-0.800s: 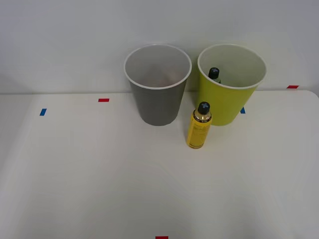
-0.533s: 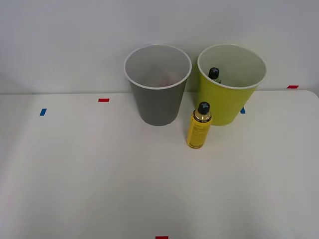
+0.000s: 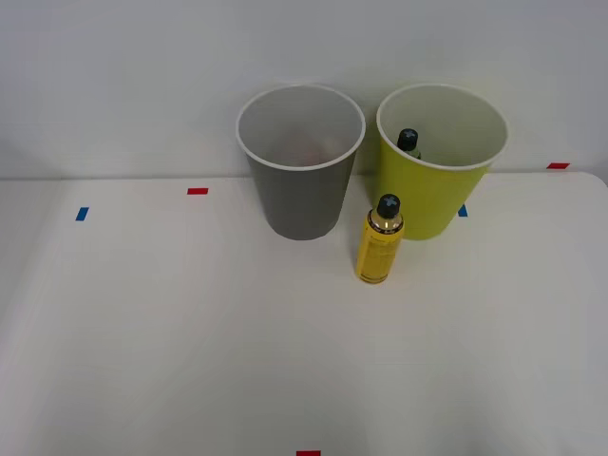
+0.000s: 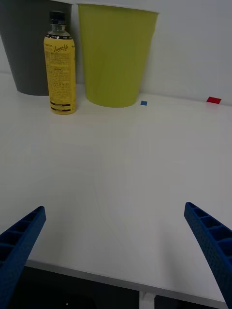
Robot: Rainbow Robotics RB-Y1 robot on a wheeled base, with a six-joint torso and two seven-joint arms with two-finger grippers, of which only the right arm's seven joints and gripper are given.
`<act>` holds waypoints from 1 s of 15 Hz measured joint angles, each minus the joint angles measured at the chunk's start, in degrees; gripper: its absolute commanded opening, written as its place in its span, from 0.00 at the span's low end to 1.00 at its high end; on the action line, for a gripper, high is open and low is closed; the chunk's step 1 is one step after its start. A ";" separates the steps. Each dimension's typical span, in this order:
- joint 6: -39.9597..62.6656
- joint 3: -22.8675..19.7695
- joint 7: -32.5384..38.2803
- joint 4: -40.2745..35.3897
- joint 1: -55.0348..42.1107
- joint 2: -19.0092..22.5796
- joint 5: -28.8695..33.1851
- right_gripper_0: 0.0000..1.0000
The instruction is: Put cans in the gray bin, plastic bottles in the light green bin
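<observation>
The gray bin and the light green bin stand side by side at the back of the white table. A yellow plastic bottle with a black cap stands upright just in front of the gap between them. Another black bottle cap shows inside the light green bin. From the wrist I see the yellow bottle, the gray bin and the light green bin far ahead. My right gripper is open over the table's near edge, nothing between its blue fingers.
Small red tape marks and blue tape marks dot the white table. A pale wall rises right behind the bins. The table's near edge lies under my fingers.
</observation>
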State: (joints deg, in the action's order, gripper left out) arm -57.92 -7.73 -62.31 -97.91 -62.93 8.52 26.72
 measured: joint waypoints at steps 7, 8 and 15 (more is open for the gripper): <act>0.00 0.00 0.00 0.00 0.00 0.00 0.00 1.00; 0.00 0.00 0.00 0.00 0.00 0.00 0.00 1.00; 0.00 0.00 0.00 0.00 0.00 0.00 0.00 1.00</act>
State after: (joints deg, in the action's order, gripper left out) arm -57.92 -7.73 -62.32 -97.91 -62.93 8.53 26.72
